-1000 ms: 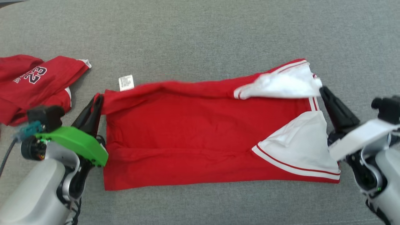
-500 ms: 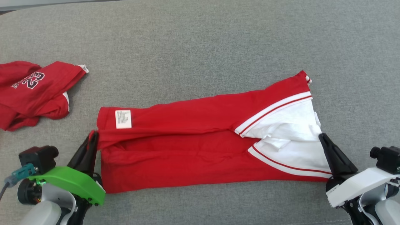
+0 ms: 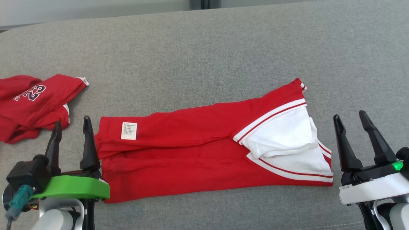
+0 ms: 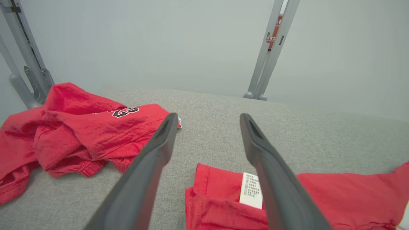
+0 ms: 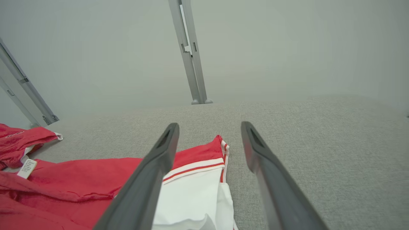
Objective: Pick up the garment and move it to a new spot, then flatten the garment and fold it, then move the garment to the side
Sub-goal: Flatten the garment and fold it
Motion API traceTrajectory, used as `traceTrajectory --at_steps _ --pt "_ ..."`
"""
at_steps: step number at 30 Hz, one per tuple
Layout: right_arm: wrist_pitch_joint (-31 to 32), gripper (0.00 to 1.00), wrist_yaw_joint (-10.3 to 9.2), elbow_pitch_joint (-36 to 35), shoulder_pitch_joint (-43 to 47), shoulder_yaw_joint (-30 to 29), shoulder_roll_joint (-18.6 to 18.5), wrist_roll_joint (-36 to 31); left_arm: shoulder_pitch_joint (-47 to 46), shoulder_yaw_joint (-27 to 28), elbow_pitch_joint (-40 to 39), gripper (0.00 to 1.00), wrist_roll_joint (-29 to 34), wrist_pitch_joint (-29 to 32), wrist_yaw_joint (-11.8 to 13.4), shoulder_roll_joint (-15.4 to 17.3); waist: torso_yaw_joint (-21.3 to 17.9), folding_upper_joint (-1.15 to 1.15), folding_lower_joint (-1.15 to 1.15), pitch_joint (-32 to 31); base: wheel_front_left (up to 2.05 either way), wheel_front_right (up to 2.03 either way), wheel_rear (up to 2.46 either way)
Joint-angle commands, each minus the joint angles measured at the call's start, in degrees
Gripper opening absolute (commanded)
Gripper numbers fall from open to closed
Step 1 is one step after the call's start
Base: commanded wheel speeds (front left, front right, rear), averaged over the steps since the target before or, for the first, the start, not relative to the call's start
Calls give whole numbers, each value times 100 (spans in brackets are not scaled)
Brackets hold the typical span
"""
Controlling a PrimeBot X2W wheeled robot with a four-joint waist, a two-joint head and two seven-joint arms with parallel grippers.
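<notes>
Lengthwise, the red garment (image 3: 191, 153) lay folded toward the front edge of the grey fabric surface (image 3: 204, 57), with its white label (image 3: 129, 131) at the left end. The left gripper (image 3: 72, 123) stood just beside that end and the right gripper (image 3: 349, 114) near the other, both with fingers apart and empty. A second red shirt (image 3: 32, 102) lay crumpled at the left edge.

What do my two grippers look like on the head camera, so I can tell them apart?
The left gripper has two long, dark, tapered fingers on a bright green housing, with a black camera block and a teal connector beside it. The right gripper has the same fingers on a white housing carrying a lit green light.
</notes>
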Motion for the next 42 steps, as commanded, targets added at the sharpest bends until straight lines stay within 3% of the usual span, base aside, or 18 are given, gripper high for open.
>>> traceTrajectory --at_steps 1,9,27,35,42 --pt "58 100 0 -118 14 -66 63 -141 194 88 -110 100 214 -19 57 -61 -28 0 0 -110 0 0 0" --pt "390 100 0 -264 197 -256 325 -505 693 119 -386 100 782 -21 22 -367 -37 0 0 -475 0 0 0" --pt "561 100 0 -124 488 -326 424 -553 946 139 123 100 806 -22 -287 -536 -2 0 0 -762 0 0 0" --pt "615 100 0 274 317 -367 309 -463 601 112 10 100 957 -23 -356 -560 144 0 0 -441 0 0 0" --pt "507 100 0 1230 -203 -131 162 -297 89 88 9 100 1095 -23 -555 -715 437 0 0 143 0 0 0"
